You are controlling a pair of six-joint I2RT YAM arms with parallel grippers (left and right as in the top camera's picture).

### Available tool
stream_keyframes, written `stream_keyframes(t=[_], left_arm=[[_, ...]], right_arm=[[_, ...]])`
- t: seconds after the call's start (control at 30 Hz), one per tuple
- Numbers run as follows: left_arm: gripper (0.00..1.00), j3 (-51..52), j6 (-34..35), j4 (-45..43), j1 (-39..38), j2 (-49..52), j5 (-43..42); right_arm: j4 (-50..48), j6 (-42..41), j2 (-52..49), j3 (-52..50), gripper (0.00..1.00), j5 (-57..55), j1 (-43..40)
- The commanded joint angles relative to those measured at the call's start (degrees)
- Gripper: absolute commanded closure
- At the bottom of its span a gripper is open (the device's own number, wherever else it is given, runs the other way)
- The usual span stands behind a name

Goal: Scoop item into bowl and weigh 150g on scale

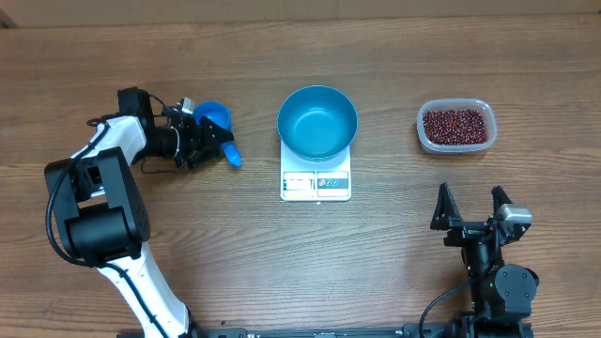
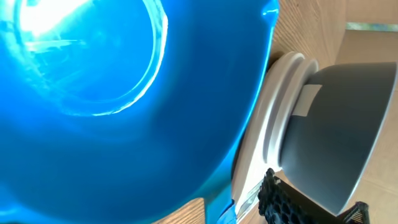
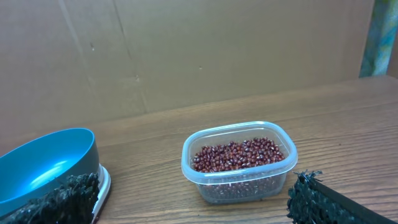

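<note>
On the brown wooden table (image 1: pixel 376 253), the glossy blue round bowl (image 1: pixel 317 122) sat empty on the flat white square scale (image 1: pixel 315 184). The clear plastic tub (image 1: pixel 422 131) stood well right of it, nearer the spread-open right claw (image 1: pixel 470 207). The left claw (image 1: pixel 211 141) crowded the small blue handled scoop (image 1: pixel 214 116), grip impossible to tell. The tub held heaped, tiny red-brown beans (image 1: pixel 456 125).

I count one blue bowl (image 1: pixel 317 122), one white scale (image 1: pixel 315 184), one blue scoop (image 1: pixel 214 117), one clear tub (image 1: pixel 423 139), and beans (image 1: pixel 456 125) beyond counting.
</note>
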State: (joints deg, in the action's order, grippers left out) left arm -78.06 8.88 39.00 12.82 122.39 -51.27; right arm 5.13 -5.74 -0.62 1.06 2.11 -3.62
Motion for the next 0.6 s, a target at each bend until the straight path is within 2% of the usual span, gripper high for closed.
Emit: stream_keyframes(t=[0.0, 0.1, 0.33, 0.4, 0.47, 0.57], left_arm=[[0.32, 0.3, -0.3, 0.4, -0.1, 0.3, 2.2], [0.4, 0.3, -0.5, 0.1, 0.4, 0.3, 2.1], [0.42, 0.3, 0.6, -0.2, 1.2, 0.3, -5.2], [0.48, 0.3, 0.6, 0.0, 1.2, 0.3, -6.8], [0.52, 0.3, 0.5, 0.1, 1.2, 0.3, -6.5], [0.51, 0.3, 0.6, 0.1, 1.2, 0.3, -3.5]], right_arm=[[-0.4, 0.2, 0.3, -0.6, 0.0, -0.6, 0.1], [-0.4, 0.2, 0.3, -0.6, 0.0, -0.6, 0.1], [-0.4, 0.2, 0.3, -0.6, 0.0, -0.6, 0.1], [-0.4, 0.2, 0.3, -0.6, 0.0, -0.6, 0.1], [-0.4, 0.2, 0.3, -0.6, 0.0, -0.6, 0.1], [-0.4, 0.2, 0.3, -0.6, 0.0, -0.6, 0.1]])
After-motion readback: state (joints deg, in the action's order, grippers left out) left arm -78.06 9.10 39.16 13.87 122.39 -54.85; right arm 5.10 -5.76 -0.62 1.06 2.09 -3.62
